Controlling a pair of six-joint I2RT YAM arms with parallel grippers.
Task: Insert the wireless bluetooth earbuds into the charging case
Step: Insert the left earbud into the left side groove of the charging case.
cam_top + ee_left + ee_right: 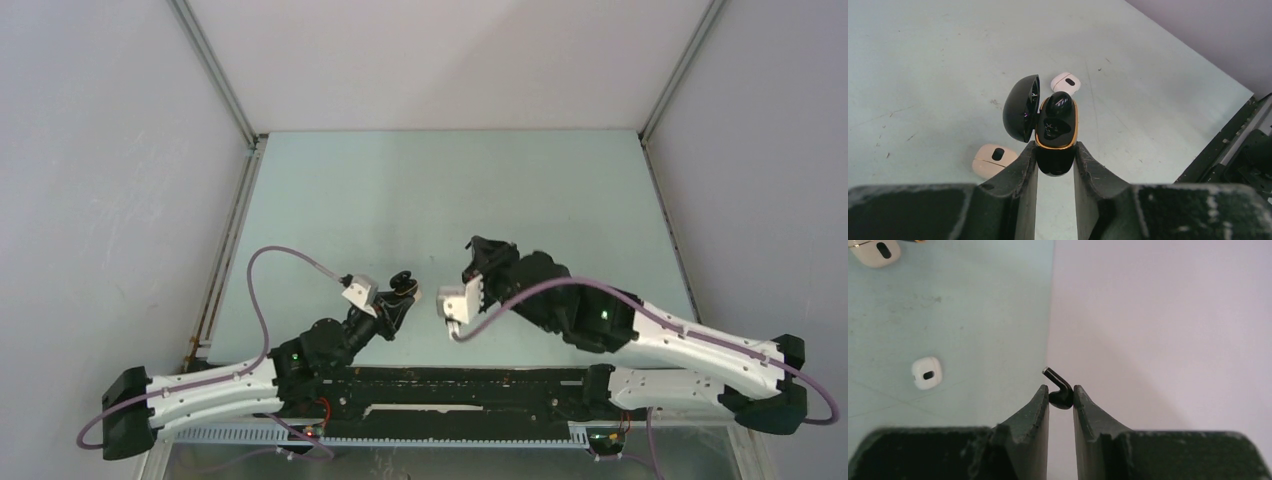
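Note:
My left gripper (1055,150) is shut on the lower body of a black charging case with a gold rim (1052,131) and holds it above the table. Its lid (1020,107) is swung open to the left. One black earbud (1058,103) sits in the far socket; the near socket looks empty. My right gripper (1060,389) is shut on a second black earbud (1062,397), its stem pointing up and left, held in the air. In the top view the left gripper (401,285) and right gripper (473,247) are close together mid-table.
A white closed case (1066,82) lies beyond the black case, and a cream closed case (993,159) lies to its left. The right wrist view shows a small white case (927,373) and a cream one (877,250) on the table (973,315).

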